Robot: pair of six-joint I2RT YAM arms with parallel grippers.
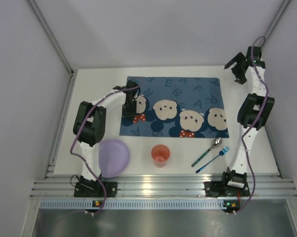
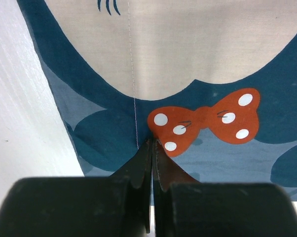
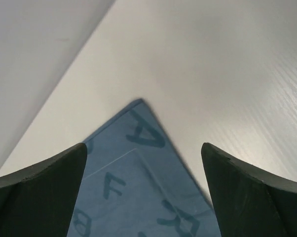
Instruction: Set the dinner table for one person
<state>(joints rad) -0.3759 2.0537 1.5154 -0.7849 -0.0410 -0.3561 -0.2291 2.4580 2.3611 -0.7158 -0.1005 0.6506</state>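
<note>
The dinner table [image 1: 104, 81] is a plain white top. A blue mouse-print placemat [image 1: 188, 94] lies flat on its middle. My left gripper [image 1: 133, 106] is over the mat's left part. In the left wrist view it [image 2: 153, 144] is shut, tips down on the cloth [image 2: 104, 133] beside a red dotted bow [image 2: 207, 121]; I see no cloth between the jaws. My right gripper [image 1: 239, 74] is open and empty above the mat's far right corner [image 3: 133, 173]. A purple plate [image 1: 114, 157], orange cup [image 1: 160, 154], spoon [image 1: 207, 150] and fork [image 1: 215, 159] lie along the near edge.
A ribbed aluminium rail [image 1: 163, 185] runs along the near edge with both arm bases on it. Grey walls close in the left, back and right sides. Bare white tabletop shows in the left wrist view [image 2: 20, 123] and the right wrist view [image 3: 227, 89].
</note>
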